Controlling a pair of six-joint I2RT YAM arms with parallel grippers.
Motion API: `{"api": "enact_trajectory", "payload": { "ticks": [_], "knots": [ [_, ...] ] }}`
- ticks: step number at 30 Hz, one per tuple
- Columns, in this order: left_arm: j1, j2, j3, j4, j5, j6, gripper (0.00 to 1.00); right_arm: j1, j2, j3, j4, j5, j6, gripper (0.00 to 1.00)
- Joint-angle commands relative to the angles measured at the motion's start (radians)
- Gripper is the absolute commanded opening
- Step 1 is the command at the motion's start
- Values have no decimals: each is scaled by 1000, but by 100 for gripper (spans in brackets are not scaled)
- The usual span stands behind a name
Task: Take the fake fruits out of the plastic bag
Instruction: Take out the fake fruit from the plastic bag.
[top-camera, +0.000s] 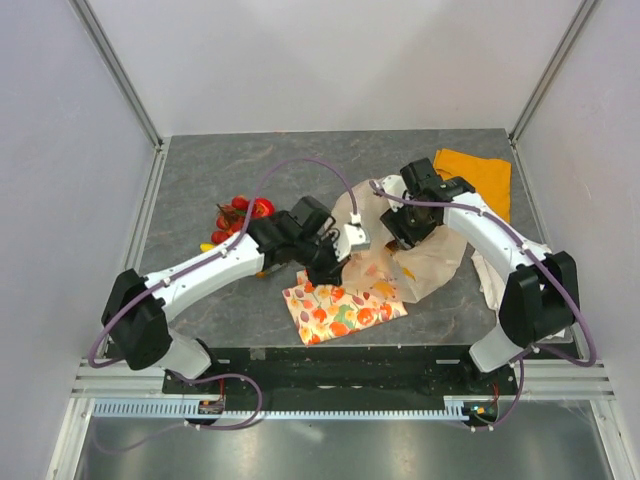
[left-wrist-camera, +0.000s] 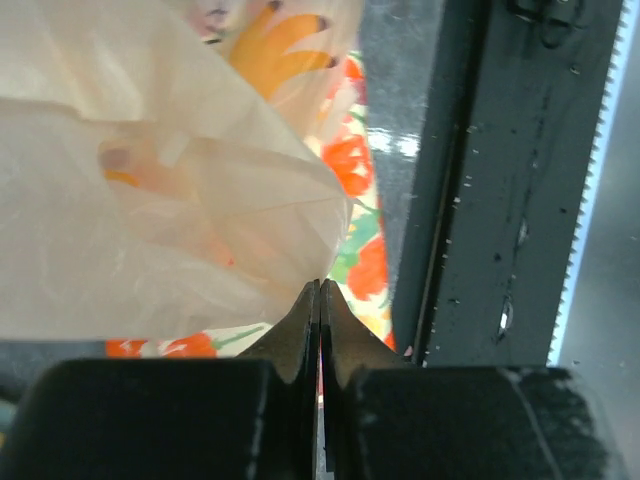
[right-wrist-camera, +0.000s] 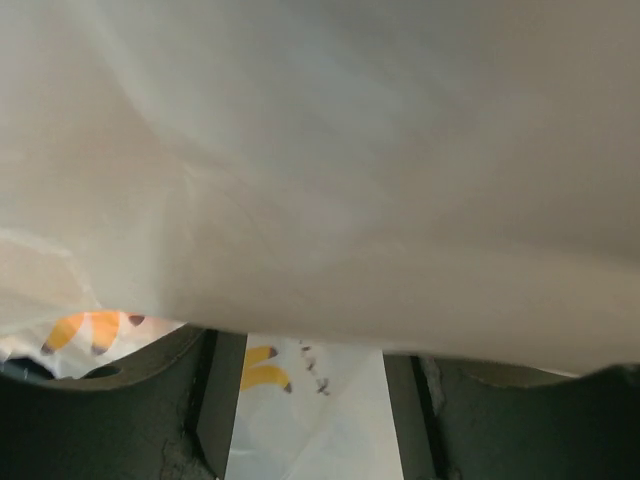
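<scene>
Top external shows fake fruits (top-camera: 236, 216); wrist views, plastic bag (left-wrist-camera: 150, 220).

Thin translucent cream plastic bag (top-camera: 440, 262): yellow-orange banana prints with dark tips. Flat printed cloth (top-camera: 343, 308): pale ground, red-orange flower pattern, green leaves. Small glossy plastic fruits (top-camera: 238, 216): mostly red, a bit of yellow. Folded cloth (top-camera: 480, 172): plain orange. Tabletop (top-camera: 220, 170): mottled dark grey.

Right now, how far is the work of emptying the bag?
Done: several fake fruits lie out on the table. In hand: the left gripper is shut at the plastic bag edge, the right gripper open against its film. Left: any fruit inside; I cannot see.
</scene>
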Motion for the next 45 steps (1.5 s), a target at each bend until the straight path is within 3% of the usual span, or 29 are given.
{"api": "enact_trajectory", "payload": {
  "ticks": [1,8,11,14,25,31,36,38,39,41,42,44,45],
  "knots": [
    [122,-17,108,67,8,-72,2,-10,-67,72,98,-6,20,63],
    [317,4,228,135,104,-284,2,-7,-134,-9,137,-145,8,54],
    [319,19,231,159,157,-309,2,-7,-115,9,85,-265,-14,45],
    [320,32,226,187,188,-359,2,1,-105,19,80,-299,-15,44],
    [322,72,272,210,219,-407,2,-11,53,37,144,-81,92,43],
    [322,82,280,210,226,-405,2,-16,176,107,166,-25,95,57],
    [322,84,278,202,223,-396,2,-16,296,141,201,23,66,61],
    [322,85,275,199,219,-389,2,-18,320,149,210,28,31,52],
    [322,87,274,198,217,-389,2,-22,319,150,218,26,17,36],
    [322,90,277,198,214,-385,2,-28,294,152,224,15,-6,24],
    [322,95,278,198,213,-384,2,-33,279,157,218,9,-18,12],
    [322,104,286,202,205,-379,2,-39,219,173,198,-33,-37,1],
    [325,113,291,202,205,-379,2,-38,198,181,163,-55,-51,0]
  ]
}}
